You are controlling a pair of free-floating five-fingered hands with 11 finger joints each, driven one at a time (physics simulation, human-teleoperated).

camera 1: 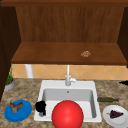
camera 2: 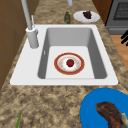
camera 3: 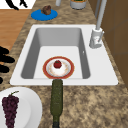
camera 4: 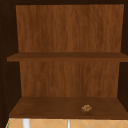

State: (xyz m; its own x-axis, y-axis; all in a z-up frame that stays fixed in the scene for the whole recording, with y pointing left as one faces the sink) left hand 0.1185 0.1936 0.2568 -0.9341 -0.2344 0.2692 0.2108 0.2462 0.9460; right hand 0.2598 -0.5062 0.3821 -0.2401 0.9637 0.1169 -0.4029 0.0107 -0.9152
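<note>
kitchen counter (camera 1: 27, 92) with a sink, seen from the front, read left to right. at the far left, about 9 o'clock from the sink, a potted plant (camera 1: 9, 83) stands by the wall. between 8 and 9 o'clock a blue plate (camera 1: 10, 116) lies near the counter's front edge with a brown piece of meat (camera 1: 16, 106) on it.

just right of that plate the left hand (camera 1: 40, 106) hangs in front of the sink's (camera 1: 45, 83) front-left corner, holding nothing; how far open it is cannot be told.

a large red ball (camera 1: 67, 115) covers the sink's front rim at 6 o'clock. the faucet (camera 1: 68, 77) rises at 12 o'clock. the left side view shows a red-rimmed plate (camera 2: 58, 62) flat on the basin floor, clear of the walls, with a small red fruit (camera 2: 70, 62) at its centre.

right of the sink, at 3 o'clock, a green bottle (camera 1: 106, 99) lies on its side. at about 4 o'clock a white plate (camera 1: 110, 120) holds dark grapes (camera 1: 115, 114).

the right hand (camera 1: 124, 82) floats at the picture's right edge, fingers straight and spread, empty, apart from the bottle and the white plate.

above, a wooden shelf (camera 1: 50, 53) carries a small brown lump (camera 1: 85, 54) towards its right.
</note>
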